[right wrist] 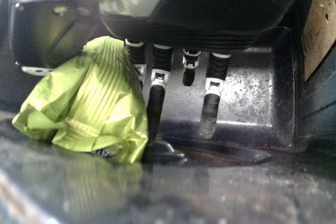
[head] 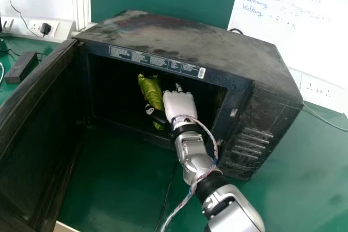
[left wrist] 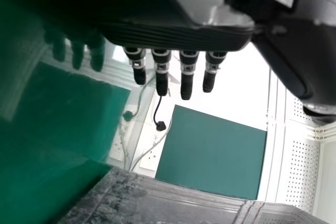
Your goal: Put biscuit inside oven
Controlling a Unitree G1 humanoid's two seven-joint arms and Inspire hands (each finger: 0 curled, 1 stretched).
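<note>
In the head view, my right hand [head: 180,105] is inside the mouth of the black oven [head: 182,39], with the yellow-green biscuit packet [head: 151,93] upright and slightly tilted at its thumb side. The dark thumb crosses in front of the packet. In the right wrist view, the crinkled packet [right wrist: 100,103] sits between the thumb and the nearest finger of my right hand [right wrist: 210,103]; most fingers bend and one is straighter. The packet partly hides the grip. My left hand [left wrist: 187,74] has straight fingers and holds nothing in the left wrist view.
The oven door [head: 38,134] stands wide open on the left, and the control panel side [head: 253,134] is right of my forearm. Behind the door lies a black adapter [head: 22,67] on the green table [head: 304,172]. A cable runs loosely along my right arm.
</note>
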